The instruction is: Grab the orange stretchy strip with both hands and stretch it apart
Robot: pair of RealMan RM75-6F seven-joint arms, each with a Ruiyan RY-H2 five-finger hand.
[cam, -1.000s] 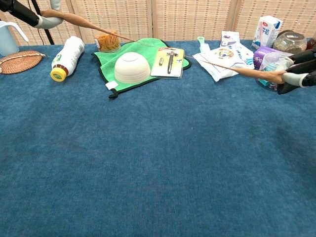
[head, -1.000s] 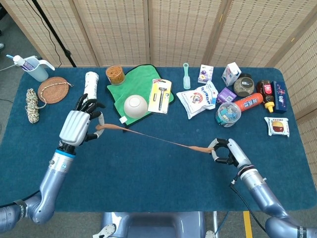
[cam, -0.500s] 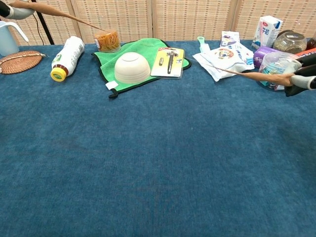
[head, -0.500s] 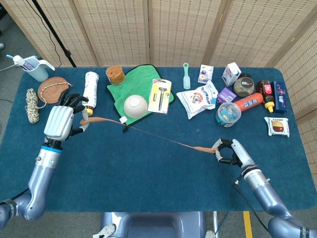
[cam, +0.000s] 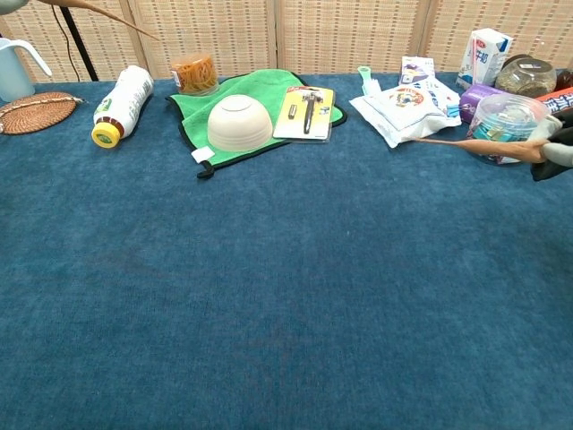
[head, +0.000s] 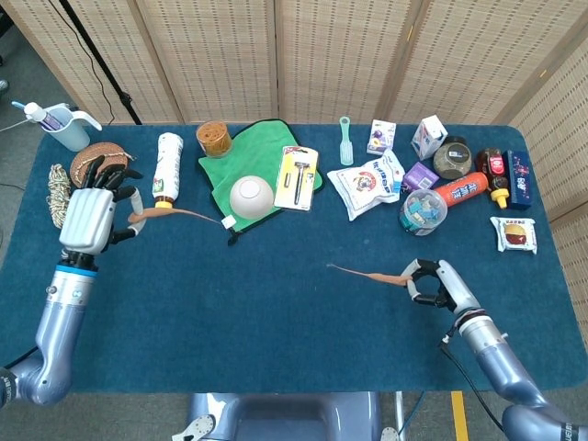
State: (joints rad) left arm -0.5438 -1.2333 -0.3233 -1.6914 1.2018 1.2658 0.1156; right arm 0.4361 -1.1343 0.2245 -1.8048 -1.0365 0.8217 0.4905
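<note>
2 orange strip pieces (head: 179,214) (head: 366,273), 2 hands (head: 89,209) (head: 432,283), 1 bowl (head: 251,196), 1 green cloth (head: 217,167), 2 jars (head: 213,139) (head: 452,157)

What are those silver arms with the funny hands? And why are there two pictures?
Those are a robot's two arms, and each ends in a hand with fingers like yours. One picture comes from a camera in the robot's head, looking down on the blue table. The other comes from a camera in its chest, looking low across the table. The left hand pinches an orange stretchy piece. The right hand pinches a second orange piece. The two pieces do not join: there is a gap between them. On the table lie a white bowl upside down on a green cloth, a bottle, and snack packets.
</note>
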